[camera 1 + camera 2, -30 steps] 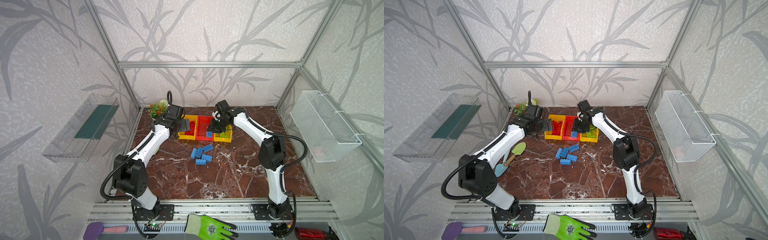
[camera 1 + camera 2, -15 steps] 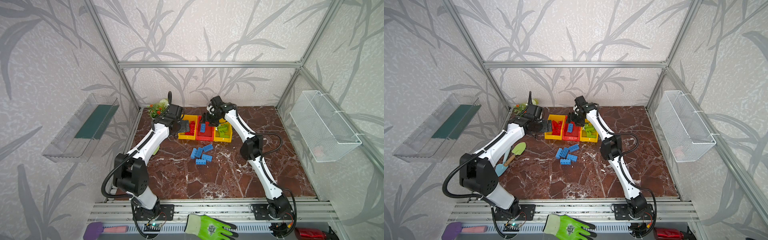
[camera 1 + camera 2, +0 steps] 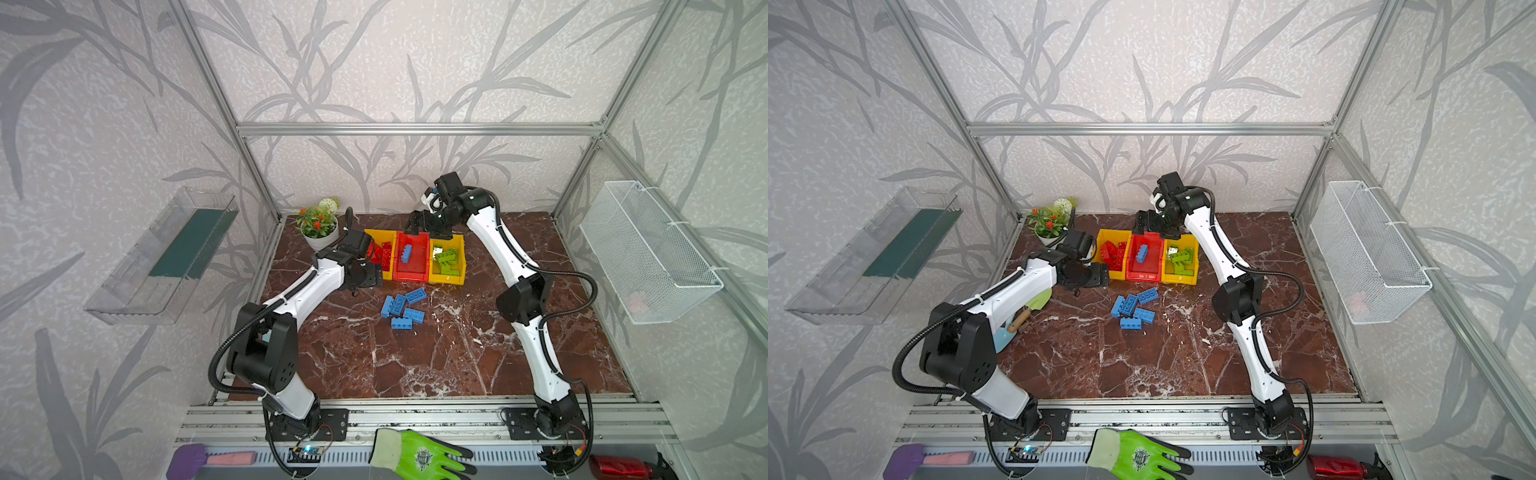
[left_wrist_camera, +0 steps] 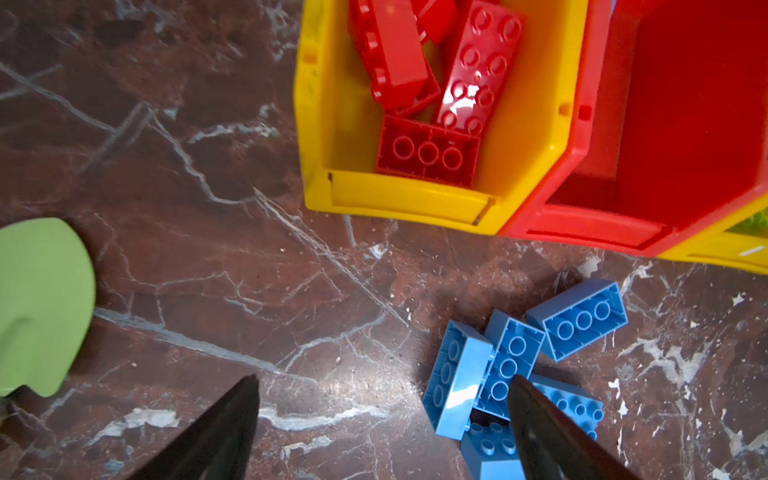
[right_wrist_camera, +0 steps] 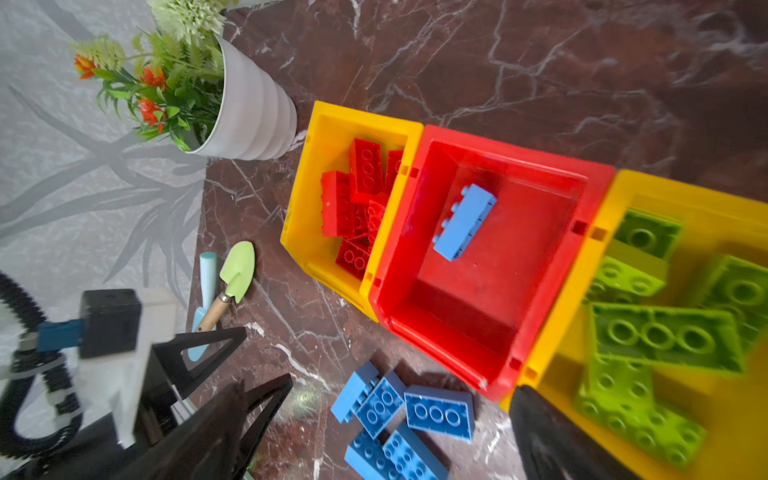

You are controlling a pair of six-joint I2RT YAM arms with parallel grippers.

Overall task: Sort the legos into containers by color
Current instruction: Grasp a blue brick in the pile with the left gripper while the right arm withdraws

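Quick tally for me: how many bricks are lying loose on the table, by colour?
Blue bricks on the table: 5
Red bricks on the table: 0
Lime green bricks on the table: 0
Total loose: 5

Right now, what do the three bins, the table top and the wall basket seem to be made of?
Bins: glossy moulded plastic, with smooth shiny walls. Table top: polished marble or a marble print; white veins, reflections. Basket: white-coated wire mesh, likely metal; you see through it.
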